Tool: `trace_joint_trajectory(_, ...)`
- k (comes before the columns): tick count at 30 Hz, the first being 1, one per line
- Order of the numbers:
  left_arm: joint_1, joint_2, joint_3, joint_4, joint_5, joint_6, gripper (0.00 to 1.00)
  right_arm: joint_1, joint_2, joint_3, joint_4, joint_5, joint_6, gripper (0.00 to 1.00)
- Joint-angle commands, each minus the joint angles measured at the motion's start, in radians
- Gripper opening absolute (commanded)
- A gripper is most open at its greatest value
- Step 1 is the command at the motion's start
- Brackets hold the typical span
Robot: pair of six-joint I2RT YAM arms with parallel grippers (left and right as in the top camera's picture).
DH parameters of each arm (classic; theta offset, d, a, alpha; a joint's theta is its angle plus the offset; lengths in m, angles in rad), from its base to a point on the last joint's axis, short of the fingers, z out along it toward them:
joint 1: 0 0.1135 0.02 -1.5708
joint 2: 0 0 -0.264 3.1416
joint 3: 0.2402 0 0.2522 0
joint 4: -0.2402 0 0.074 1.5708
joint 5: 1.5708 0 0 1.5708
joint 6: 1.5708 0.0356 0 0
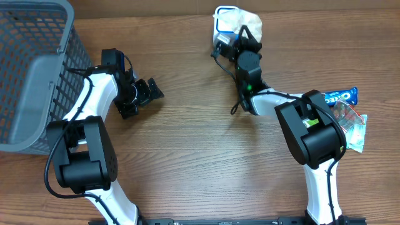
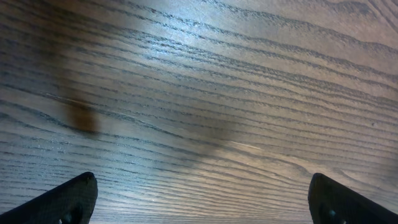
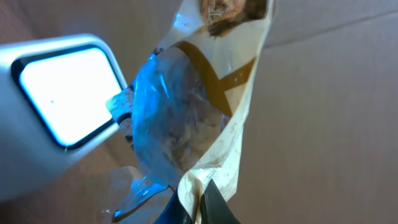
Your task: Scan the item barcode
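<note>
My right gripper is at the far side of the table, shut on the bottom edge of a cream and clear snack bag. In the right wrist view the bag hangs up from the gripper, right beside the white scanner, whose window glows and throws blue light on the bag's clear film. In the overhead view the scanner stands just left of the bag. No barcode shows clearly. My left gripper sits low over bare wood at the left, open; its fingertips stand wide apart around nothing.
A grey wire basket fills the far left corner. A blue Oreo pack and other clear packets lie at the right edge beside the right arm's base. A brown cardboard wall stands behind the scanner.
</note>
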Motion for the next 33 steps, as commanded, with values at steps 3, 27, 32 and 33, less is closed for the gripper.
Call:
trace_joint_trajectory(3, -0.003, 0.0, 0.014, 0.002, -0.006, 0.002, 1.0, -0.007, 0.021, 0.142, -0.054, -0.041, 0.04, 0.04)
trace_joint_trajectory(27, -0.003, 0.0, 0.014, 0.002, -0.006, 0.001, 1.0, -0.069, 0.057, 0.224, -0.097, -0.075, 0.04, 0.04)
trace_joint_trajectory(32, -0.003, 0.0, 0.014, 0.002, -0.006, 0.001, 1.0, -0.068, 0.057, 0.224, -0.097, -0.074, 0.043, 0.04)
trace_joint_trajectory(33, -0.003, 0.0, 0.014, 0.002, -0.006, 0.002, 1.0, -0.068, 0.057, 0.224, -0.097, -0.074, 0.048, 0.04)
